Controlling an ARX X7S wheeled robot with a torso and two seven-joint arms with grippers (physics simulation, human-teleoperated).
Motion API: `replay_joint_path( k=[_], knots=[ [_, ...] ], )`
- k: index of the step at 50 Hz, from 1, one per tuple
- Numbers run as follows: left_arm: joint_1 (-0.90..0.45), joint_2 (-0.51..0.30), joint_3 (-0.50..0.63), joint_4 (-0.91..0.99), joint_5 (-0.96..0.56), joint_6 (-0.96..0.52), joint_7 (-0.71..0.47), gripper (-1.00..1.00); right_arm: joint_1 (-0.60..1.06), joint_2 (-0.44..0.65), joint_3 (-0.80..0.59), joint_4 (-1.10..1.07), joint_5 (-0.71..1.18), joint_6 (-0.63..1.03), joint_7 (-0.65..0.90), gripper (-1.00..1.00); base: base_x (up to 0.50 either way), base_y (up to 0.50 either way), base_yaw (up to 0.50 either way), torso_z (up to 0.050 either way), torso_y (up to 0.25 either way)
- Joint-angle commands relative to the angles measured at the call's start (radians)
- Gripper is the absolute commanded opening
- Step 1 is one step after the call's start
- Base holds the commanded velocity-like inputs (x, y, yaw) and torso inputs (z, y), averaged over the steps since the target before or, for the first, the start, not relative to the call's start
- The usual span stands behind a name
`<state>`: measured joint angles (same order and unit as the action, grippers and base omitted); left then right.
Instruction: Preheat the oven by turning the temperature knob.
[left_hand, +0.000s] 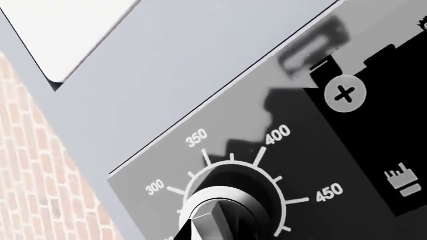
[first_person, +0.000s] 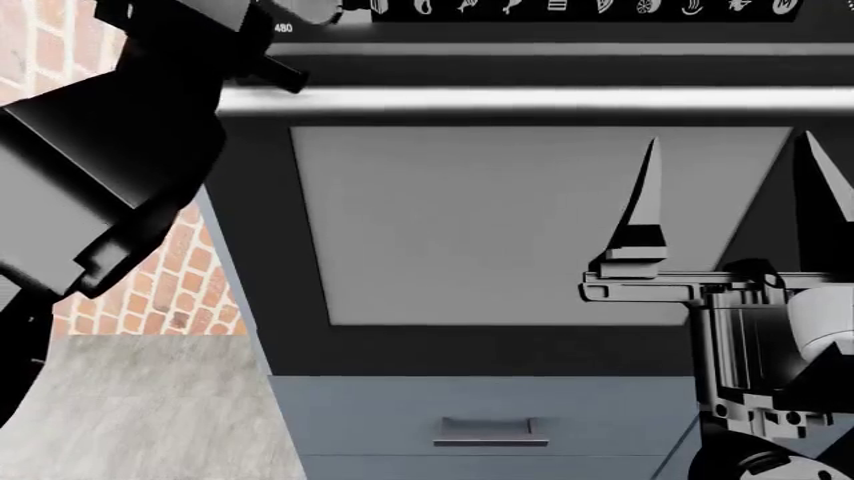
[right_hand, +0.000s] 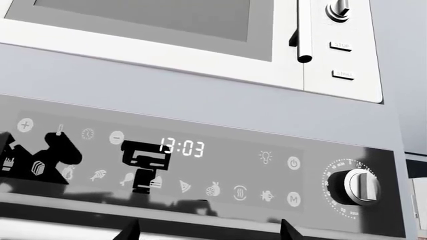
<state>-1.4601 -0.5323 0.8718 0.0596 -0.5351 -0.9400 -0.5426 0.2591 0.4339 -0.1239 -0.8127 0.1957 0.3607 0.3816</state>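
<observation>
The temperature knob (left_hand: 217, 215), ringed by a white dial running 300 to 450, is sitting at the left end of the oven (first_person: 534, 225) control panel (right_hand: 200, 160), above the long silver bar handle (first_person: 534, 98); the left wrist view is looking straight at it from close by, its raised grip bar appearing to point between 300 and 350. The left arm (first_person: 107, 170) is reaching up toward that corner in the head view, so it is clearly the nearer one; only its tool's fingertips are showing, at the bottom edge of the left wrist view, so I cannot tell whether it is released or clenched. The right tool (first_person: 731, 215) is hanging released, fingers spread, in front of the grey glass window (first_person: 454, 220), well below the panel. A second knob (right_hand: 360, 186) is sitting at the panel's far right end. Judging from this, the coming move is resting on the left tool lining up with the grip bar's long axis.
</observation>
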Motion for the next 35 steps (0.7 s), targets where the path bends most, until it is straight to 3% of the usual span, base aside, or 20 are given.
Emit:
replay_joint_path(
  k=[1, 35],
  knots=[
    [0.013, -0.006, 0.054, -0.104, -0.057, 0.040, 0.073, -1.00, 0.001, 0.003, -0.002, -0.006, 0.001, 0.005, 0.002, 1.00, 0.00, 0.00, -0.01, 0.000, 0.000],
    [-0.026, -0.026, 0.187, -0.073, 0.051, 0.023, 0.098, -1.00, 0.002, 0.011, -0.007, -0.003, 0.006, -0.003, 0.006, 1.00, 0.01, 0.00, 0.00, 0.001, 0.000]
  ],
)
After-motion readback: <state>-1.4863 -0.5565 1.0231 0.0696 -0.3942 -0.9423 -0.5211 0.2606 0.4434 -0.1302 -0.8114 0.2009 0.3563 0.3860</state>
